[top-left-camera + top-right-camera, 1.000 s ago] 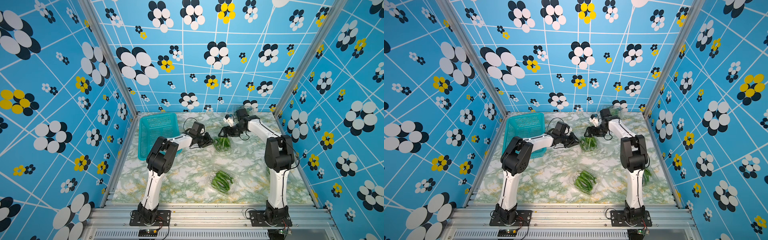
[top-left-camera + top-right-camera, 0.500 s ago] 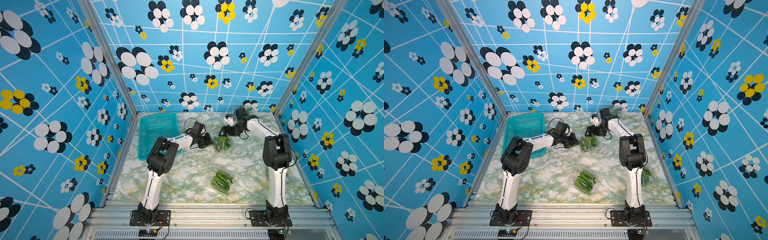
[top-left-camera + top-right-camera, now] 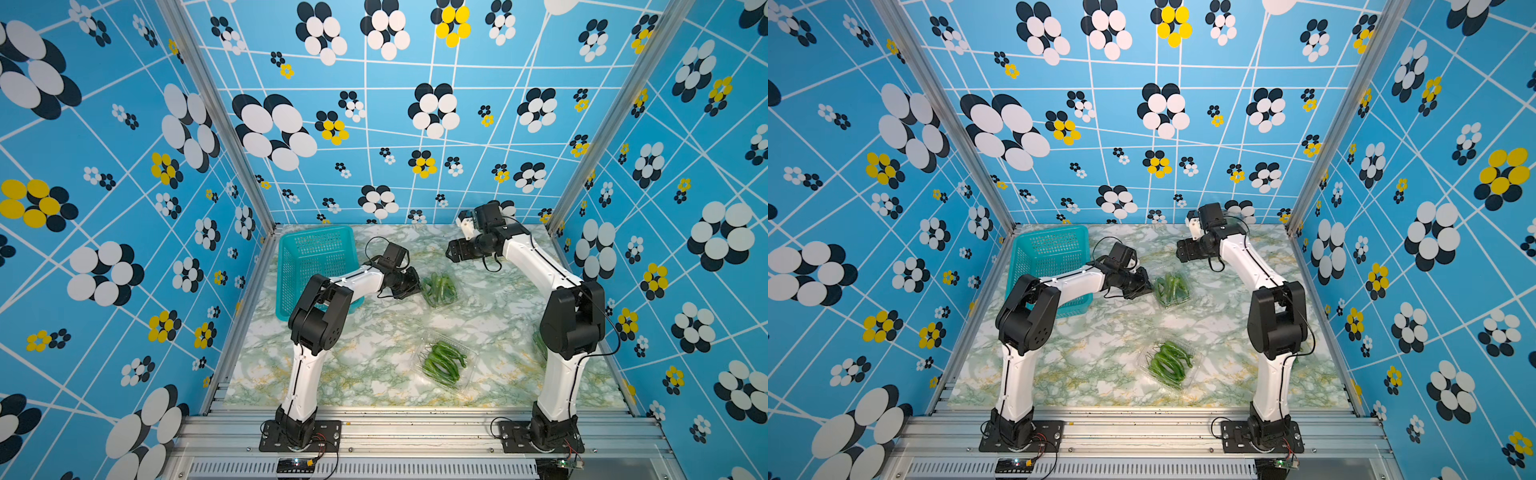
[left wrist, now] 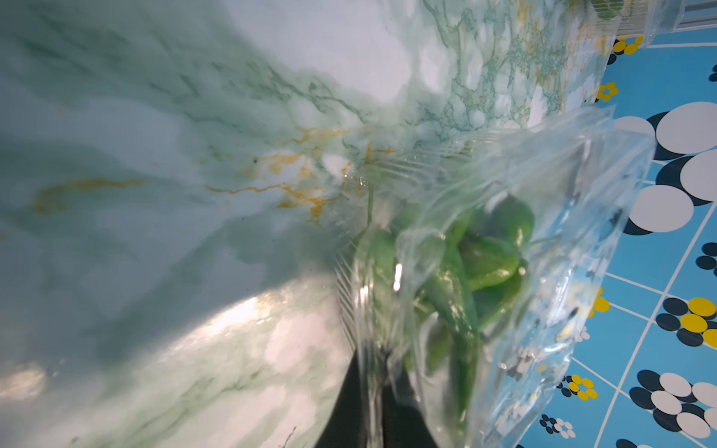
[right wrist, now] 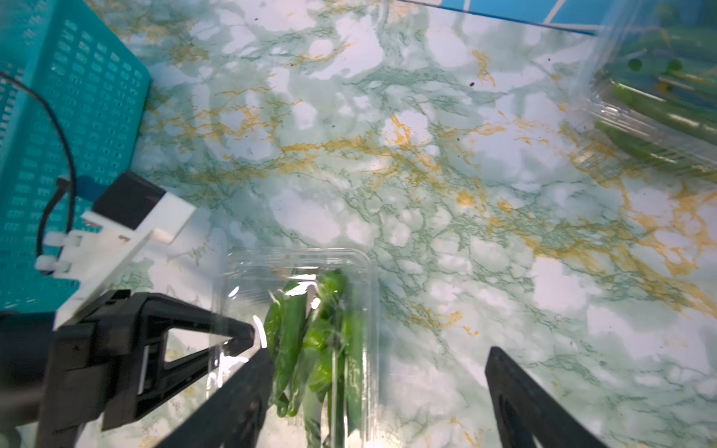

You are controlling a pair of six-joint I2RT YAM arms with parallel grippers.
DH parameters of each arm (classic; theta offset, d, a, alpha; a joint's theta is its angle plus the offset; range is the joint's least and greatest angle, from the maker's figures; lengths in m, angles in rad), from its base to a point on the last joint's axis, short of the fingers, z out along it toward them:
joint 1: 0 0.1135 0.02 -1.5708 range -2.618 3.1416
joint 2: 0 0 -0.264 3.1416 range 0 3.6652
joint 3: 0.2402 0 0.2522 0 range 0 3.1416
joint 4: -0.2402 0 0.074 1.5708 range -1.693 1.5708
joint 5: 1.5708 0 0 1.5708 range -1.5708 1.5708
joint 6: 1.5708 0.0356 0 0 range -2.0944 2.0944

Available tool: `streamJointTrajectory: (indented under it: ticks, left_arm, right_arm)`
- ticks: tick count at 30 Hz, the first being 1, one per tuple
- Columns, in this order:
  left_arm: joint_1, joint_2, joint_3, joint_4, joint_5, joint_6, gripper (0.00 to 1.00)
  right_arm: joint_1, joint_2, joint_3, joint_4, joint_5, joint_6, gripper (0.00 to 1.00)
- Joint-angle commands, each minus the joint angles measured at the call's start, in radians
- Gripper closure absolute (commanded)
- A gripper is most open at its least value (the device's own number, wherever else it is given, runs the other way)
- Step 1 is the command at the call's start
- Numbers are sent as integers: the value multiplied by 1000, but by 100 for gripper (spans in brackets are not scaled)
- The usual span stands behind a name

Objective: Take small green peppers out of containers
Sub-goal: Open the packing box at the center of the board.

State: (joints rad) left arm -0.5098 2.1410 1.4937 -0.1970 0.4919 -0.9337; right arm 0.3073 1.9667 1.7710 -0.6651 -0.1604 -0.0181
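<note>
no text, label, brand, number or sign legible in any view. checked the far container (image 3: 439,289), near container (image 3: 444,361), teal basket (image 3: 316,253) and bench (image 3: 374,332): nothing readable on any. wall panels (image 3: 374,124) carry only a flower and line pattern, no characters

Four containers (image 3: 439,296) (image 3: 465,365) (image 3: 539,345) — each with small green peppers (image 3: 442,360) too bunched to count — one teal basket (image 3: 309,253), two arms (image 3: 318,318) (image 3: 575,320).
</note>
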Motion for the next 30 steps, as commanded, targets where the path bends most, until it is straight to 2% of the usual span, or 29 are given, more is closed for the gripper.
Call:
streamJointTrajectory:
  ticks: [1,6,12,30]
  left_arm:
    - [7,-38,21,-35,-13,9,89]
    - [9,-30,22,-29,-5,8,89]
    - [11,-24,22,-13,10,9,89]
    - [11,-18,3,37,35,-7,88]
  right_arm:
    - [94,-43,-40,-89,87,-20,17]
    - [182,-69,-123,-84,138,-9,20]
    - [233,-68,-225,-57,152,2,24]
    - [267,-7,-263,-7,140,20,26]
